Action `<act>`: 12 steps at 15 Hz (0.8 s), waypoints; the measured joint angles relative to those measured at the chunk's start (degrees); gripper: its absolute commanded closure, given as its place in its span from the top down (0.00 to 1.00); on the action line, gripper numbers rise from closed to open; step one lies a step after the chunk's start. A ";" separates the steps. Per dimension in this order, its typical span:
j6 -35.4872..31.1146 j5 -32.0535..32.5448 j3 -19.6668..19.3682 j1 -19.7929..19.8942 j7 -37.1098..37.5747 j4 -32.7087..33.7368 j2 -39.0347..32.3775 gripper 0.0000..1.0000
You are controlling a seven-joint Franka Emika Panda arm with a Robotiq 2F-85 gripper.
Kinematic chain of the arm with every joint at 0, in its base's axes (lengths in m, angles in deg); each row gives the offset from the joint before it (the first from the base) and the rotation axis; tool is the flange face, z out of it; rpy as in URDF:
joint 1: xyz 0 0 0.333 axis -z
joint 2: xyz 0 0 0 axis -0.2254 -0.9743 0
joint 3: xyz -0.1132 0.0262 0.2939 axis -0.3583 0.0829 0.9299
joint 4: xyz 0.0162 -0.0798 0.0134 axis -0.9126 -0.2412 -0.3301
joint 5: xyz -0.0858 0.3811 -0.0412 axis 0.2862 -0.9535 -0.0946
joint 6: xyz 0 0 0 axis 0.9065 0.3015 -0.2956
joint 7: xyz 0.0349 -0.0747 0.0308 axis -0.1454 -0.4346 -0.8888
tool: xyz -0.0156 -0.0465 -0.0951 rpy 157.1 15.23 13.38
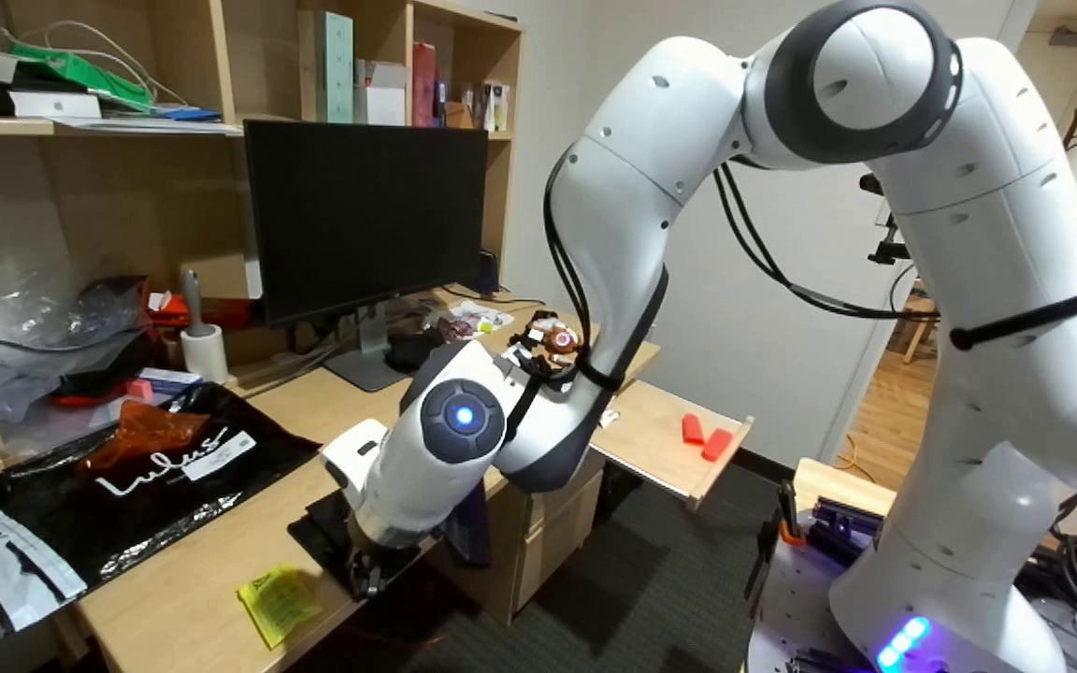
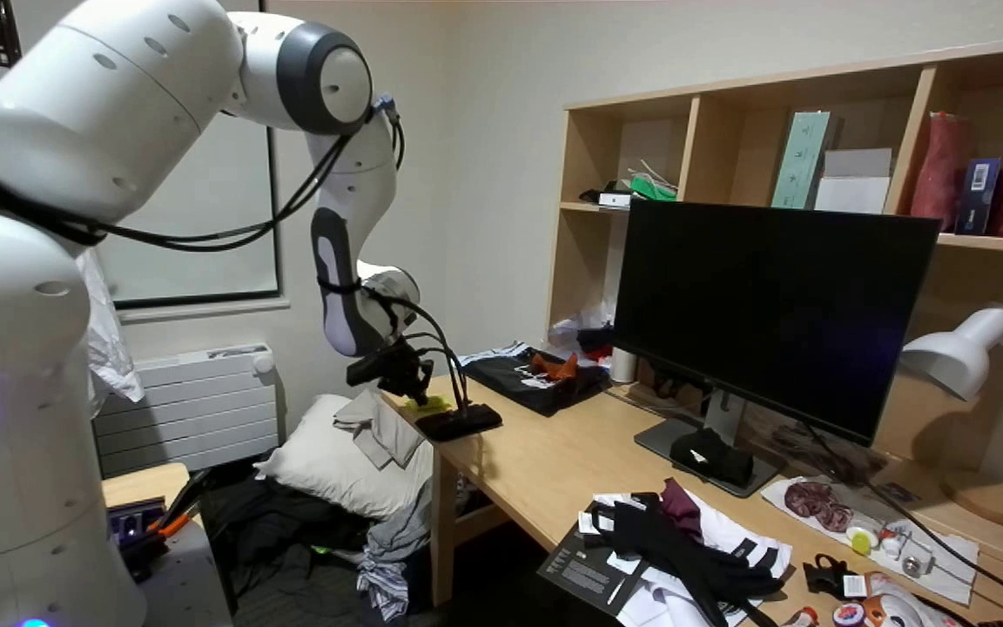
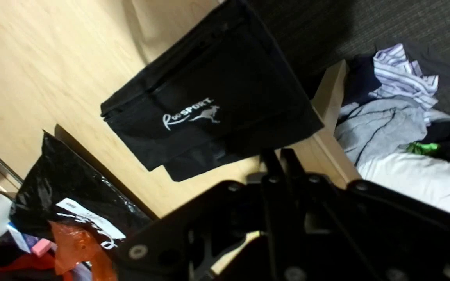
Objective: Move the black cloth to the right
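The black cloth (image 3: 217, 97) is near the desk's edge, with a small white logo facing up in the wrist view. It is partly hidden under the arm as a dark patch (image 1: 316, 540) in an exterior view, and also shows as a dark cloth (image 2: 460, 423) at the desk corner. My gripper (image 3: 277, 152) has its fingers nearly together. One fingertip overlaps the cloth's border in the wrist view; whether it touches is unclear. The gripper (image 1: 366, 578) points down by the cloth in an exterior view.
A yellow-green packet (image 1: 279, 606) sits beside the cloth near the desk's front edge. The large black bag (image 1: 62, 519) with white lettering spreads farther along the desk. A monitor (image 1: 370, 215) stands behind. Clothes (image 3: 381, 121) and a pillow (image 2: 358, 453) lie beyond the desk's end.
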 measured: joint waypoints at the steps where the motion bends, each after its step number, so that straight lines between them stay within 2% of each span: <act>1: -1.48 0.04 -0.17 0.81 2.67 -0.71 1.21 0.29; 5: -3.48 0.73 -1.32 2.61 6.66 -4.20 4.87 0.51; 9: -2.75 0.92 -1.23 1.20 3.01 -7.96 5.43 0.77; 12: 2.09 0.92 -1.23 -1.30 -1.47 -9.57 5.40 0.95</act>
